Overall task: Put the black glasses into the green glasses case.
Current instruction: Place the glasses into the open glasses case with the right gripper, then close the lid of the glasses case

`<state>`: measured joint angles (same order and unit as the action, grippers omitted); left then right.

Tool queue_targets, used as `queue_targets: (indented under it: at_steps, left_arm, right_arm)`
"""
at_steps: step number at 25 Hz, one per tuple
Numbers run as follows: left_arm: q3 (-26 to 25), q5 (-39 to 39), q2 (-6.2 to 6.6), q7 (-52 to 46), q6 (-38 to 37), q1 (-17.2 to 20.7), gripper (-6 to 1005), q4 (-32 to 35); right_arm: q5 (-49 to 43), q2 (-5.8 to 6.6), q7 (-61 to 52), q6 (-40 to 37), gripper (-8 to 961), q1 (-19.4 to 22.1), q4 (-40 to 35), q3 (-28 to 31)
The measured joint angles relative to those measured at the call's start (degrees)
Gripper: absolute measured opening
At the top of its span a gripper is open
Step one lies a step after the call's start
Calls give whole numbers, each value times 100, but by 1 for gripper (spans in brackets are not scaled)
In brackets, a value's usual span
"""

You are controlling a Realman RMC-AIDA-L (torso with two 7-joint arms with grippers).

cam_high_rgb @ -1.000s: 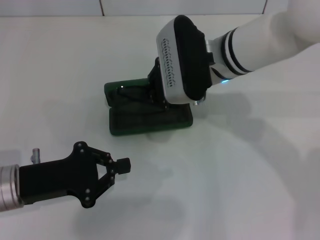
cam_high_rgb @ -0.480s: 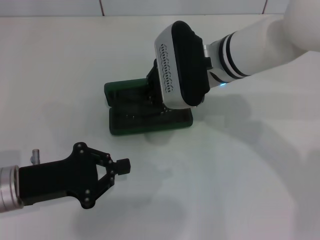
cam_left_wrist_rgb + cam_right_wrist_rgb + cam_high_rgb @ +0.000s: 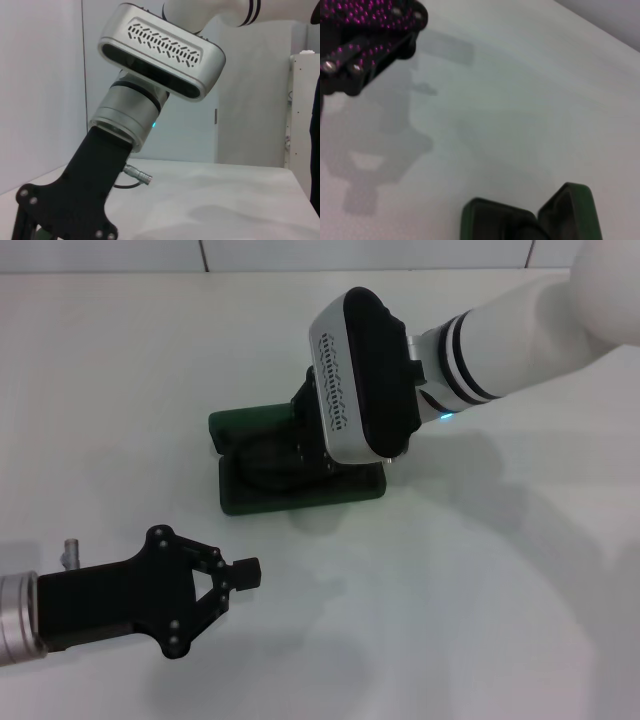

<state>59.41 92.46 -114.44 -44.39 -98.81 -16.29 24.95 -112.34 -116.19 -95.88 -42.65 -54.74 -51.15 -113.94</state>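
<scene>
The green glasses case [image 3: 350, 483] lies open in the middle of the table, its lid [image 3: 250, 422] at the back. The black glasses [image 3: 258, 462] show as dark loops in the case's left part, partly hidden under my right arm. My right gripper [image 3: 306, 436] hangs just over the case below its grey wrist housing [image 3: 355, 375]. In the right wrist view a corner of the case [image 3: 570, 210] appears at the edge. My left gripper [image 3: 245, 570] rests near the table's front left, shut and holding nothing, well apart from the case.
The white table [image 3: 480, 590] spreads around the case. The left wrist view shows my right arm's housing [image 3: 160, 60] close ahead. In the right wrist view my left gripper [image 3: 365, 40] appears close up.
My right arm has shifted a little over the case. More of the glasses' dark frame now shows in the case. The left arm has not moved.
</scene>
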Motion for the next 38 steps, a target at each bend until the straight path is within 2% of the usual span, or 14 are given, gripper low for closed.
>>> queue_targets:
  at_steps: [5, 12, 19, 24, 25, 26, 29, 34, 38]
  left_arm:
    - [0, -11, 14, 0, -7, 2, -1, -10]
    - [0, -43, 12, -8, -16, -1, -1, -30]
    - [-61, -53, -2, -76, -16, -27, -1, -29]
    - [-513, -67, -80, -312, 16, -44, 0, -30]
    - [-513, -67, -80, -312, 16, -44, 0, -30]
    - [-736, -68, -148, -568, 73, -51, 0, -31]
    - [-932, -69, -206, -882, 178, -65, 0, -15]
    - [-1013, -21, -227, -1164, 442, -184, -1, -43]
    - [-996, 54, -299, -1256, 873, -247, 0, -55]
  right_arm:
    - [9, 0, -167, -285, 190, 208, -252, 169]
    - [259, 0, -157, -566, 206, 804, -779, 662]
    - [843, 6, -144, -1654, 222, 1305, -1002, 1673]
    - [1180, 34, -75, -2222, 233, 1974, -984, 2469]
    - [1210, 35, -2, -2286, 277, 2134, -961, 2668]
    - [1235, 36, 75, -2351, 320, 2275, -919, 2866]
    - [1511, 40, 487, -2660, 451, 2633, -568, 3521]
    - [2145, 70, 1886, -3687, 563, 3071, 702, 5015]
    - [2125, 152, 2742, -4112, 653, 3244, 1558, 5598]
